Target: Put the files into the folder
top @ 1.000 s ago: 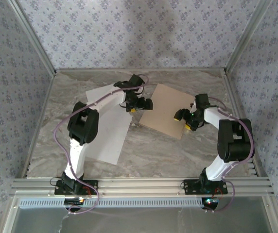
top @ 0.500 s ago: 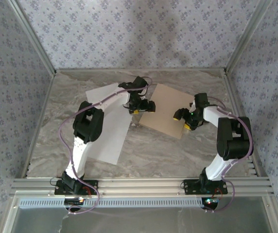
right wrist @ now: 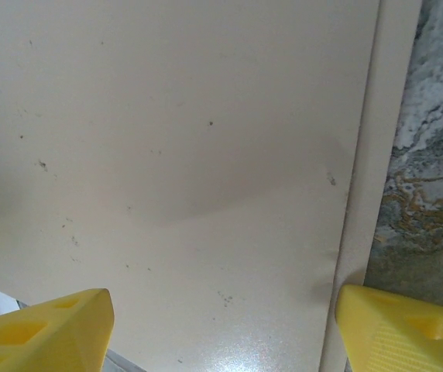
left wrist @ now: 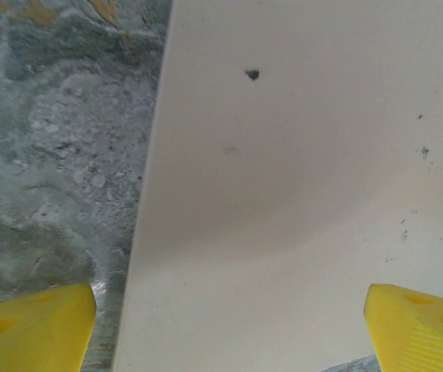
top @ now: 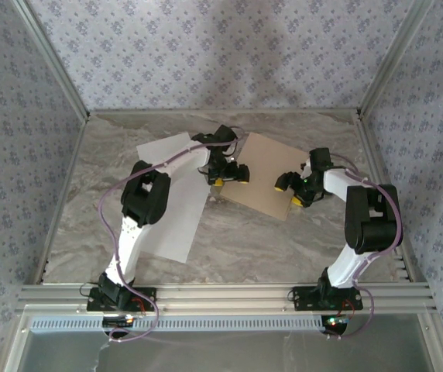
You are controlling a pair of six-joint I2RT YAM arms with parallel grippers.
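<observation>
Folder (top: 266,159): tan cardboard, flat on the marble-patterned table (top: 283,240). It sits right of centre, toward the far side, turned at an angle. It lies closed. In the right wrist view the lower leaf shows as a narrow strip past the upper leaf, on the side next to bare table.

Files (top: 181,232): white paper, flat on the table to the left of the folder, partly under the left arm. The outline looks like two overlapping sheets, one skewed against the other. Their right edge comes near the folder's near-left corner; I cannot tell whether they touch. The paper lies outside the folder.

Left gripper (top: 230,177): over the folder's left edge. The jaws are wide apart with nothing between them. In its wrist view one yellow fingertip (left wrist: 32,325) is over bare table and the other is over cardboard, with the folder's edge running between them. I cannot tell whether the tips touch the surface.

Right gripper (top: 290,192): over the right part of the folder. The jaws are also spread wide and hold nothing. In its wrist view one yellow fingertip (right wrist: 43,333) is over the cardboard, and the other sits at the folder's edge where the table begins. Contact with the cardboard cannot be judged.

The two grippers are apart from each other, with a bare stretch of the folder between them.
</observation>
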